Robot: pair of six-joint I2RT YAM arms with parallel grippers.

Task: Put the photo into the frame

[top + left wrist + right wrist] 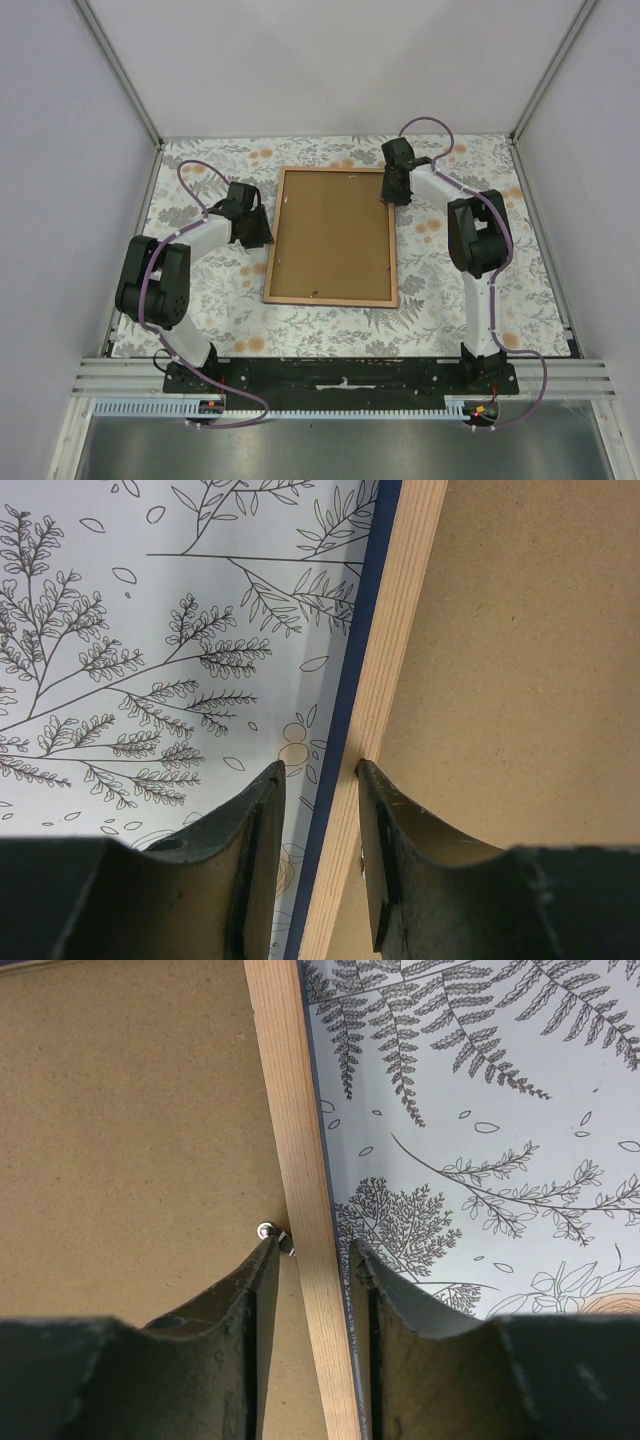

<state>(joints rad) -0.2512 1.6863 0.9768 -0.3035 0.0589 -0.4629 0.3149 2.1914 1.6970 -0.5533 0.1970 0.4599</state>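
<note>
**Flat, glassy and thin-edged: a delicate thing to lift**

The frame [330, 301] lies face down mid-counter [450, 300], its brown backing panel [332, 235] seated in it. The photo is nowhere in sight. The left pincer [320, 775] stands astride the 9 o'clock rail and the right pincer [315, 1250] astride the 2 o'clock rail. Both are part open and neither is clamped on anything. One right fingertip sits beside a small metal clip [268, 1230]. I judge the frame stiff and light, but fragile because of its glass. The narrow wooden rail is the only hold, so grip it squarely and gently, and lift evenly to avoid twisting
</note>
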